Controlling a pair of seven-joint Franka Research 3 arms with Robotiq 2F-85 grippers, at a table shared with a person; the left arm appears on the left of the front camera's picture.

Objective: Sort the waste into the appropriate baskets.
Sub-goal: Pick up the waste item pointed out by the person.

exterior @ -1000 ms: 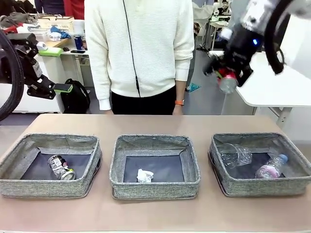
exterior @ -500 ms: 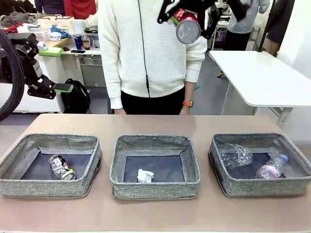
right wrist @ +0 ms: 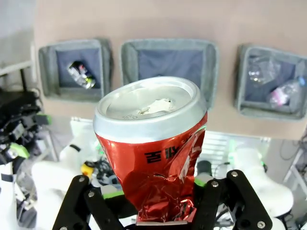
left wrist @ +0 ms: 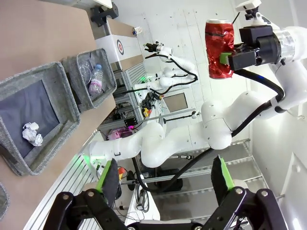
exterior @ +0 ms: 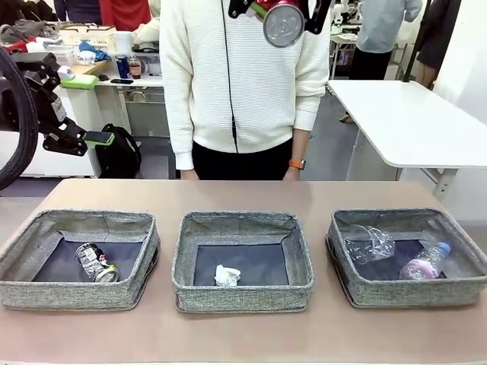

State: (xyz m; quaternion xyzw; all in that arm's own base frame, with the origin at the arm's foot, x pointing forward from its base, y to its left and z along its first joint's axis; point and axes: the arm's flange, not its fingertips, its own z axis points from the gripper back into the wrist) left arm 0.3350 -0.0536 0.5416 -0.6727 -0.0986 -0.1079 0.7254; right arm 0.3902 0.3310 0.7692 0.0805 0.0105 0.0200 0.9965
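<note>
Your right fingers (right wrist: 153, 201), clamped on the red can (exterior: 283, 19), have swung leftward above the tabletop (exterior: 243, 194); left fingers (left wrist: 165, 179) gape empty.

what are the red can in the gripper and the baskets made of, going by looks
Crushed red can: thin metal, probably aluminium; glossy red printed wall with sharp creases, bare silver end. The right gripper is shut on it.

Baskets: grey woven fabric, matte and speckled, with soft, slightly sagging walls and a darker flat bottom; any stiffener inside cannot be told.
</note>
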